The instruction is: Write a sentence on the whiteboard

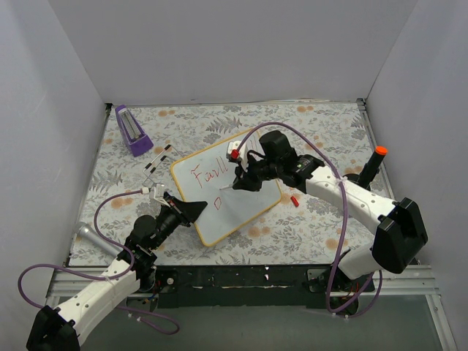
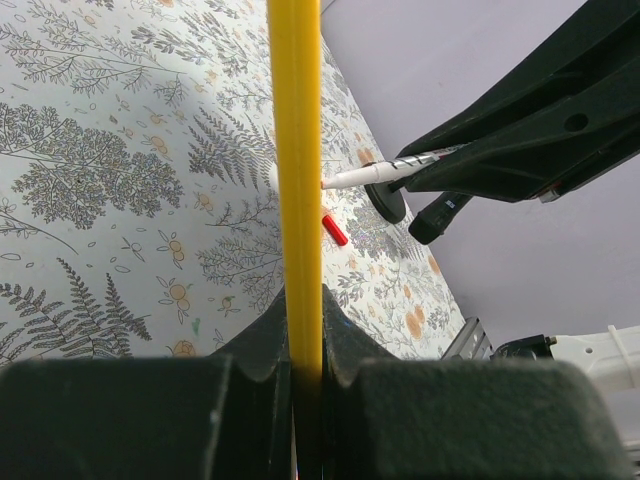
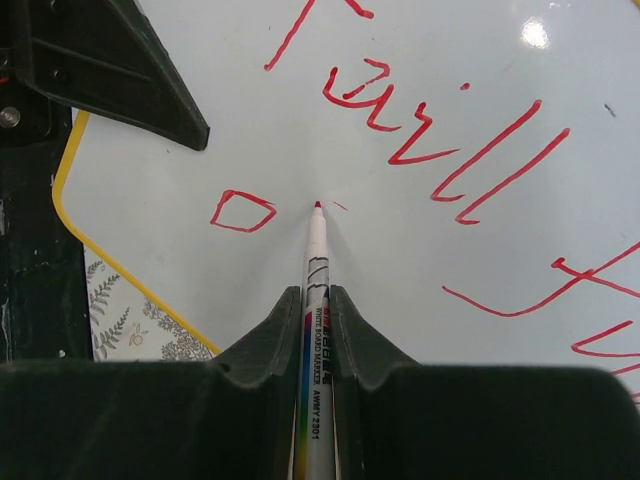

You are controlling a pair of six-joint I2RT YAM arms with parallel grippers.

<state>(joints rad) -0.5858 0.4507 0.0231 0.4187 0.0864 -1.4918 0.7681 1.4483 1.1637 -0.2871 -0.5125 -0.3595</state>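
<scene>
Right gripper (image 3: 317, 300): is clamping a white marker (image 3: 317, 245), its red tip touching the whiteboard (image 1: 232, 208).
Left gripper (image 2: 297, 310): is pinching the whiteboard's yellow edge.
Whiteboard: is held up askew, above the floral table (image 1: 307, 124).
Sentence (image 3: 440, 140): is running in red above the tip.

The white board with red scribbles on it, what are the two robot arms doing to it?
The left gripper is shut on the yellow-orange frame of the flat white whiteboard, holding it. The right gripper is shut on a slim white marker with a red tip, and that tip is down at the board beside a small red loop. One line of red handwritten words is already on the board, so the second line has only just begun.
</scene>
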